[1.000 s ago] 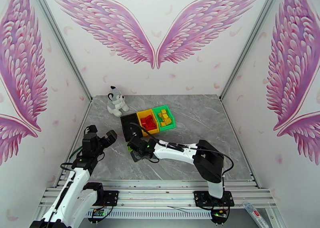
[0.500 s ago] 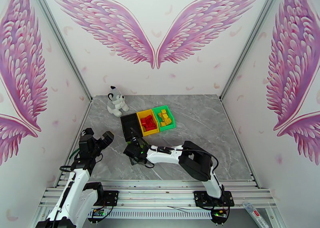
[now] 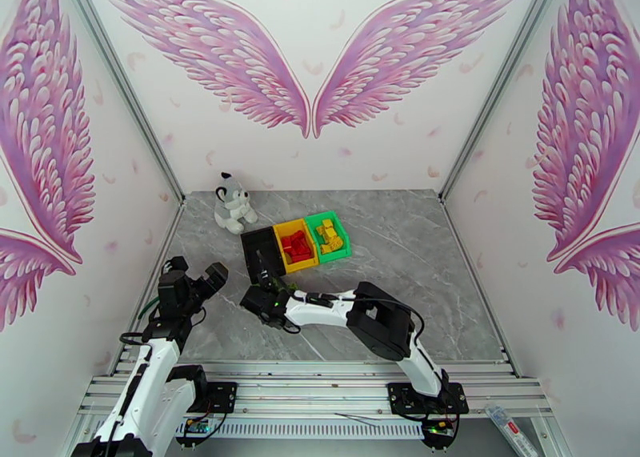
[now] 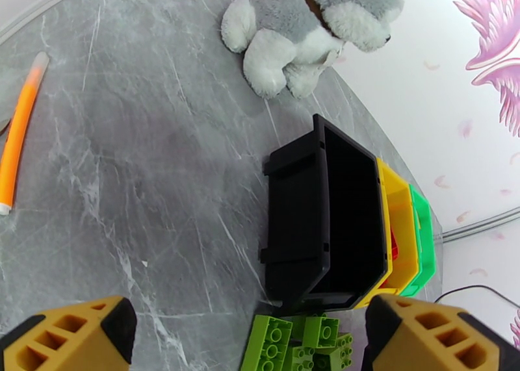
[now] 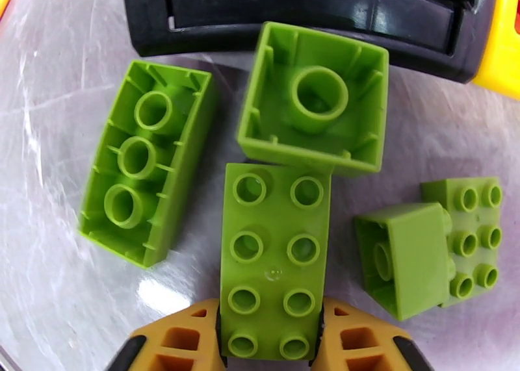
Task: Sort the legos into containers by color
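On the left, my left gripper [image 3: 198, 274] hangs with its jaws wide apart and holds nothing. More to the right, my right gripper [image 5: 272, 333] is clamped on one green lego [image 5: 274, 236], which lies studs-up on the tabletop [image 5: 52, 288] just before the black container [image 5: 305, 8]. I think the next move is to lift it straight up and carry it over that rim.

Right end effector [image 5: 271, 332] tight on green lego [image 5: 274, 249] — left end effector [image 4: 249, 320] wide.

Bright, even light; soft shadows. Glare patches on table [image 5: 156, 294], right wrist view; legos [image 5: 276, 236] sharp, edges bowed.
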Motion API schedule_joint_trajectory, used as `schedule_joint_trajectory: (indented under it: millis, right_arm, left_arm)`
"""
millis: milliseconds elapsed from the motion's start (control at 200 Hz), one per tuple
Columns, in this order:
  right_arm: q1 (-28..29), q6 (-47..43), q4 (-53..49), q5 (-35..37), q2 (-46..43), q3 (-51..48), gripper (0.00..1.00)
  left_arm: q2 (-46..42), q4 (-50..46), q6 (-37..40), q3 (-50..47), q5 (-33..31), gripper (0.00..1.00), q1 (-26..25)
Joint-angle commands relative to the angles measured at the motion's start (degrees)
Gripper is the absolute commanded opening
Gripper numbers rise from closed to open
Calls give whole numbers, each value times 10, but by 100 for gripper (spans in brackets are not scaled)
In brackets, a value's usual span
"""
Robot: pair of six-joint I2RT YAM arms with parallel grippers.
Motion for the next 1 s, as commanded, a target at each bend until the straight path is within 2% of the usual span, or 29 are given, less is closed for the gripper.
schedule_joint_trajectory:
  millis: [0,170,395,575,715,995]
  right_arm:
    - [3,6,12,-8,-51,-53,19]
    - [3,-9,16,-5,-104,-83,16]
    - [-1,-50,-30,32,-103,-3,17]
    - [-25,-73,-57,34,-69,85,18]
    - [-53,-84,-78,19,-25,158,18]
    - [-110,-92,-107,-21,53,275,26]
  left_arm:
    - [2,24,-7,-16,23,99,2]
    - [19,66,-41,-29,58,99,-4]
    - [65,103,-89,8,74,99,-16]
    - [122,153,-106,16,77,99,-13]
    - [150,183,-111,-4,84,99,9]
    - [154,192,-108,-10,93,99,27]
